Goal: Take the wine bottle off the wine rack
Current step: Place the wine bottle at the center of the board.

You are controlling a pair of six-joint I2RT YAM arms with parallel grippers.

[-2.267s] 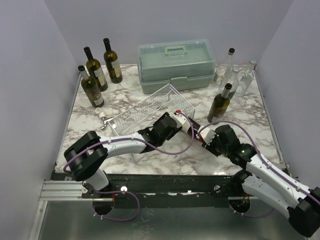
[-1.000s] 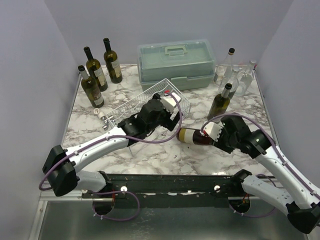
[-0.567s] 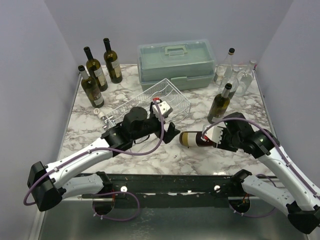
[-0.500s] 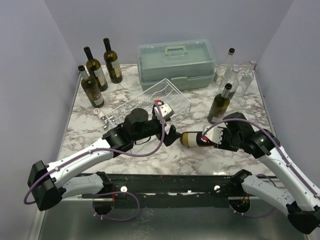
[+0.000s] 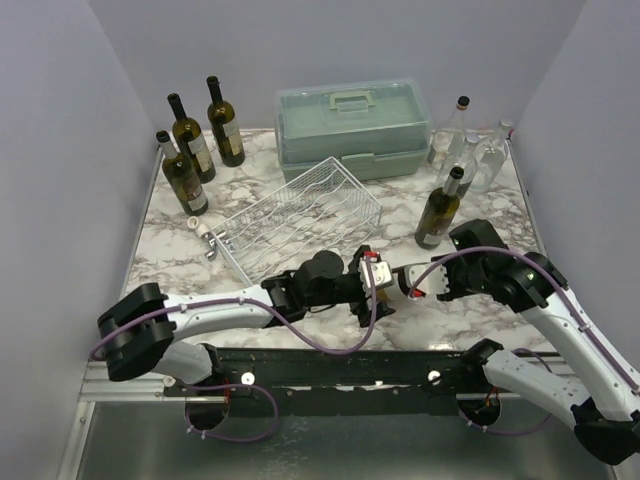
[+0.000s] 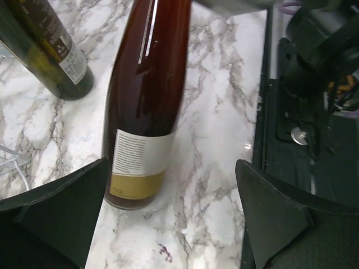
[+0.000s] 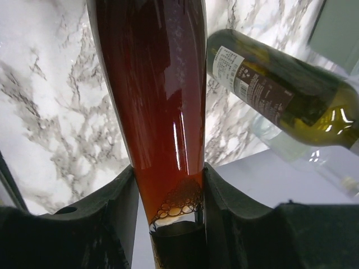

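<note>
The left gripper [image 6: 171, 168] has swung back from the white wire wine rack [image 5: 300, 215], and its jaws now gape with the base of the cream-labelled reddish-brown glass wine bottle [image 6: 145, 101] between them. The right gripper [image 7: 168, 188] is clamped on that bottle's neck, well apart from the rack. A dark green glass bottle [image 7: 269, 89] stands beyond those jaws.

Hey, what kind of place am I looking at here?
Probably a robot test booth, not a home: plain walls box in a marble-look table, two arms are bolted at its near edge, and wine bottles and a wire rack stand as props.
</note>
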